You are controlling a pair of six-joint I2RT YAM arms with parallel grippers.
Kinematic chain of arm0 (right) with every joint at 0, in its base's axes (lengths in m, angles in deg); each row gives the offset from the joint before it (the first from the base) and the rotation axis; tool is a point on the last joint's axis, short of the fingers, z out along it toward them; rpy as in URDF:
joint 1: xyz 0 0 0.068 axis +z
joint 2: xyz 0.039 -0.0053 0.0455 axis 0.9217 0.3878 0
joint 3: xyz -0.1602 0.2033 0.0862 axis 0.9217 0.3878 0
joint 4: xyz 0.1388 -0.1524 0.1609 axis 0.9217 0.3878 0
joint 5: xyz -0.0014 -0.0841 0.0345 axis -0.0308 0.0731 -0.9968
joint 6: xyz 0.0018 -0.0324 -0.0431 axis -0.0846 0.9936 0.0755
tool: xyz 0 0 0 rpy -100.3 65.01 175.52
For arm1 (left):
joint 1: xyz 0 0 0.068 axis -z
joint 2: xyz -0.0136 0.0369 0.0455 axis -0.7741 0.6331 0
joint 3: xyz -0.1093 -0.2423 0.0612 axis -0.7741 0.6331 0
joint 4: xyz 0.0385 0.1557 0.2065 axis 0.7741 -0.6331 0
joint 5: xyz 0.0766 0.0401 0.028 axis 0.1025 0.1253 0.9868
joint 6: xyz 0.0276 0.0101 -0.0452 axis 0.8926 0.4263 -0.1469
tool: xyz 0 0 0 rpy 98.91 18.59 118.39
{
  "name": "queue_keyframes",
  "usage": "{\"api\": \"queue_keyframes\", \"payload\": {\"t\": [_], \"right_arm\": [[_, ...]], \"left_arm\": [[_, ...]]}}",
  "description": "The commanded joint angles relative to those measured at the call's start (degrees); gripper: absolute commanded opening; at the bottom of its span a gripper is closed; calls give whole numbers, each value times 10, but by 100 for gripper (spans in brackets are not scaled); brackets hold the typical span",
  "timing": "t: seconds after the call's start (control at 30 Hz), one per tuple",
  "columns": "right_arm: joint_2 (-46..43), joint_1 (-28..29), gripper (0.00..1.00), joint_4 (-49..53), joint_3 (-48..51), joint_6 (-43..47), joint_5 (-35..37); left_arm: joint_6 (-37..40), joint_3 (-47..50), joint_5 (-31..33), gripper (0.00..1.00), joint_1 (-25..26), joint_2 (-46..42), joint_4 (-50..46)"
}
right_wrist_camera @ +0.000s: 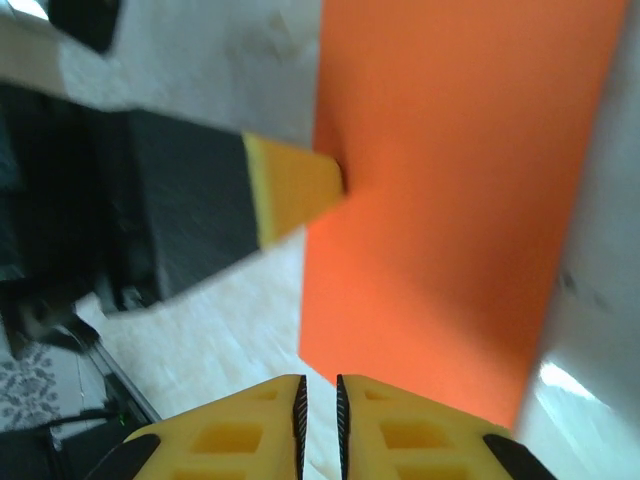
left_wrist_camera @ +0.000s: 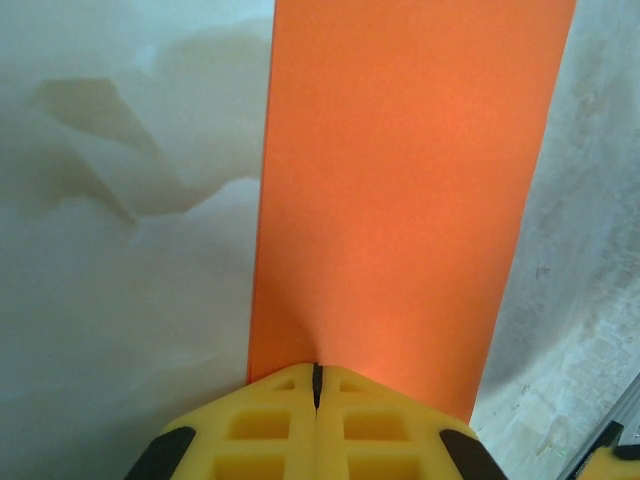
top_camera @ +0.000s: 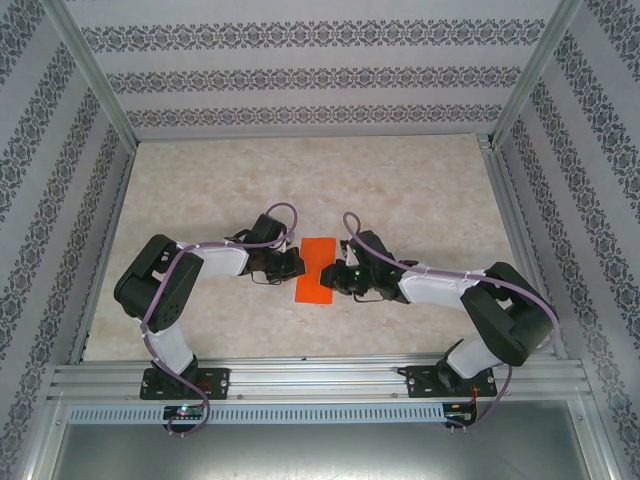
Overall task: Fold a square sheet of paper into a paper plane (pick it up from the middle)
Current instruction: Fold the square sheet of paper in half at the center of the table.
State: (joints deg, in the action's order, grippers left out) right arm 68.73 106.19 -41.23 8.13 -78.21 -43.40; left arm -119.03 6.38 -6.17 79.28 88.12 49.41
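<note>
- Pincer on left (left_wrist_camera: pixel 316 372) pinches thin orange-red paper sheet (left_wrist_camera: pixel 400 180); keep tight.
- Right pincer (right_wrist_camera: pixel 320 385), open a crack, sits at its edge; close gently, no tugging.

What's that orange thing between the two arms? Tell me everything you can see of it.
It is a sheet of paper, bright orange-red, plain, unmarked, thin and matte. From above it shows as a long rectangle rather than a square, over the pale marbled table between the arms. The left gripper is shut on one edge, puckering the paper slightly there. The right gripper, jaws a slit apart, sits close by another edge; whether it touches is unclear.
</note>
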Motion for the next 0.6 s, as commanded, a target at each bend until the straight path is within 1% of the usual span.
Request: {"api": "queue_keyframes", "payload": {"t": [0.0,0.07,0.23,0.3,0.33,0.37,0.4,0.43,0.47,0.5,0.53,0.57], "right_arm": [[47,-5,18,19,-22,22,-17],[72,-1,18,15,-26,17,-17],[104,8,17,39,-15,22,22],[106,9,16,67,-14,27,48],[105,10,15,78,-14,31,57],[103,10,15,80,-11,33,62],[98,11,15,83,-7,34,68],[93,11,15,83,-4,36,69],[86,12,15,85,-3,39,68],[79,11,15,92,-3,43,68],[72,12,15,100,-5,50,66],[65,13,15,106,-6,57,65]], "left_arm": [[9,27,37,0,5,22,-109],[9,26,35,0,6,18,-110],[11,20,30,0,6,3,-115],[9,18,26,0,7,-5,-119],[8,15,25,3,6,-12,-127],[8,11,23,9,6,-19,-136],[11,5,20,17,7,-32,-150],[12,-3,23,23,6,-46,-172],[14,-11,32,27,7,-65,-196],[14,-17,44,36,8,-90,-220],[12,-17,54,42,8,-126,-239],[5,-13,67,45,8,-158,-253]]}}
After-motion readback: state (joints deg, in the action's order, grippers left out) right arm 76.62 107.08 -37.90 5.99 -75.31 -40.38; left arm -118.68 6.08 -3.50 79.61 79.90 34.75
